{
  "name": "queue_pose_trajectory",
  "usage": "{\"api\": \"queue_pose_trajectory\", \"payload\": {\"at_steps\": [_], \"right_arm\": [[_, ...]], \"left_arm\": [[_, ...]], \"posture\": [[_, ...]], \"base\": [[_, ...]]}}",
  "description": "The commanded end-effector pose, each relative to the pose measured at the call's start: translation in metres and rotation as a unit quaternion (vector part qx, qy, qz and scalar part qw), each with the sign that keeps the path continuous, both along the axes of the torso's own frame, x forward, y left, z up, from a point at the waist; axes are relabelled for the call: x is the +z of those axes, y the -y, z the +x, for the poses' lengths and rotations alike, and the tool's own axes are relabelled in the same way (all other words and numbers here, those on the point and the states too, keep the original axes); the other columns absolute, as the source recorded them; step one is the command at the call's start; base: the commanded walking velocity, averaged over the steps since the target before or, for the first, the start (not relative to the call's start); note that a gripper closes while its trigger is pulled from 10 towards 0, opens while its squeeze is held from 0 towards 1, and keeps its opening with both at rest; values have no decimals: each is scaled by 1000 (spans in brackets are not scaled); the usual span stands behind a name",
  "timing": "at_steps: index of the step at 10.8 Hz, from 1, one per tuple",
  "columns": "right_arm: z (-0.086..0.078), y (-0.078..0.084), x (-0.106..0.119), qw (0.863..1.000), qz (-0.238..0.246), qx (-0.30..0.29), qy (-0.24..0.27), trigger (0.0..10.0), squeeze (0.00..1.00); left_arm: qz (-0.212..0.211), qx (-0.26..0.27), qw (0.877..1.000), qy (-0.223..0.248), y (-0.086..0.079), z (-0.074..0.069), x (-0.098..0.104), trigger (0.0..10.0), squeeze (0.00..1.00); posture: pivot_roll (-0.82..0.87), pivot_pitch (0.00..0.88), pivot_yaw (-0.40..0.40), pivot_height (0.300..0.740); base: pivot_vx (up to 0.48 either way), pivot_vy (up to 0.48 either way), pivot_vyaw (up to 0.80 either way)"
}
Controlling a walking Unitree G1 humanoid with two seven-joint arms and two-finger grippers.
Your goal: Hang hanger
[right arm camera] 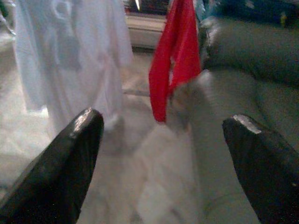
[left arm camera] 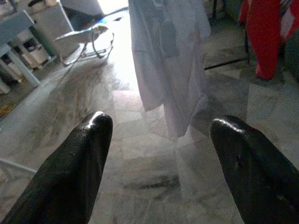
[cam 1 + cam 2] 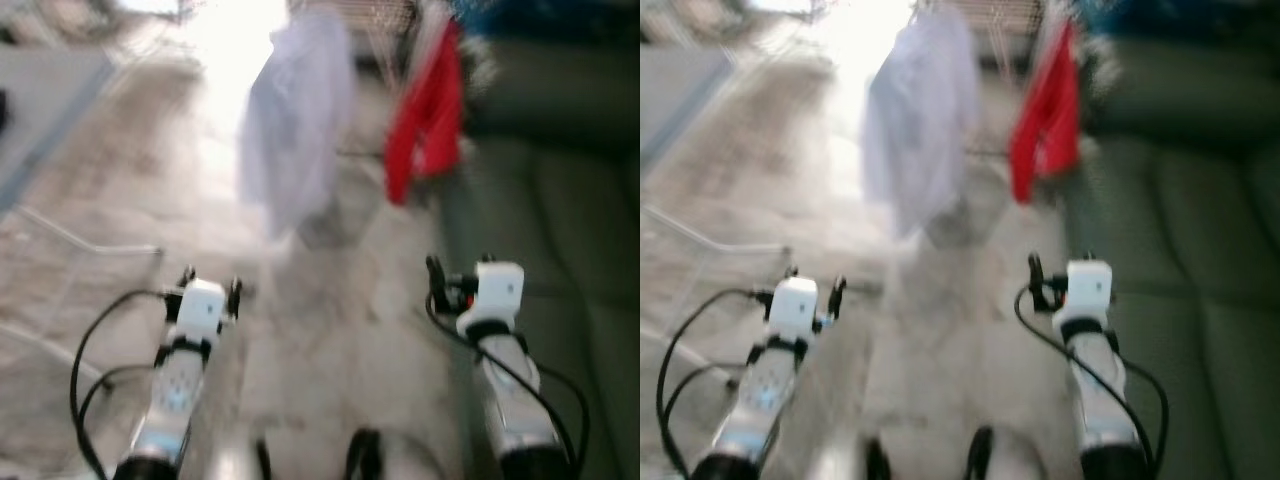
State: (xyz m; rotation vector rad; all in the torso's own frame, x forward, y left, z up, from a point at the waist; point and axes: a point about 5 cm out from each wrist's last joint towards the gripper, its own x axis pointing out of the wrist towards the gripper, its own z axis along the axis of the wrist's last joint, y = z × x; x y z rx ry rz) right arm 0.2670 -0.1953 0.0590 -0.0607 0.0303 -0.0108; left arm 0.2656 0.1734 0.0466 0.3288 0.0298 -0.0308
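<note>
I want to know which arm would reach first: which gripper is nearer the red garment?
Right. The right gripper is roughly below the hanging red garment, beside the sofa; the left gripper sits farther off, past the white shirt.

A pale marble-patterned floor (image 3: 330,350) runs forward into a patch of bright glare; a white shirt (image 3: 295,120) hangs above it, and to its right hangs a red garment (image 3: 425,120), just beside the dark green sofa (image 3: 560,220) that lines the right side. On the left a thin white wire frame (image 3: 90,245) stands over the floor; farther off, in the left wrist view, sit a light-coloured rocker seat on curved legs (image 2: 86,39) and grey furniture (image 2: 28,37) near the wall; the head views are blurred, so finer detail cannot be told.
</note>
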Motion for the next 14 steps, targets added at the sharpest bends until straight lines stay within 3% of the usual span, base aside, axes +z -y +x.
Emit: {"api": "queue_pose_trajectory", "payload": {"at_steps": [1, 4, 10, 14], "right_arm": [[3, -3, 6, 1000, -4, 9, 11, 10000, 0], [5, -2, 7, 1000, -4, 13, 13, 10000, 0], [5, -3, 10, 1000, -8, 25, 17, 10000, 0], [7, -3, 13, 999, -8, 30, 20, 10000, 0]], "left_arm": [[-2, 33, 999, -6, -9, -5, -4, 10000, 0], [-11, 79, 997, -9, -19, -4, -5, 10000, 0], [18, 124, 992, -21, -31, -6, -10, 10000, 0], [-3, 120, 993, -18, -31, -4, -7, 10000, 0]], "posture": [[14, 152, -34, 740], [13, 153, -33, 740], [10, 164, -40, 740], [12, 168, -43, 740]], "base": [[0, 0, 800], [0, 0, 800], [0, 0, 800], [0, 0, 800]]}}
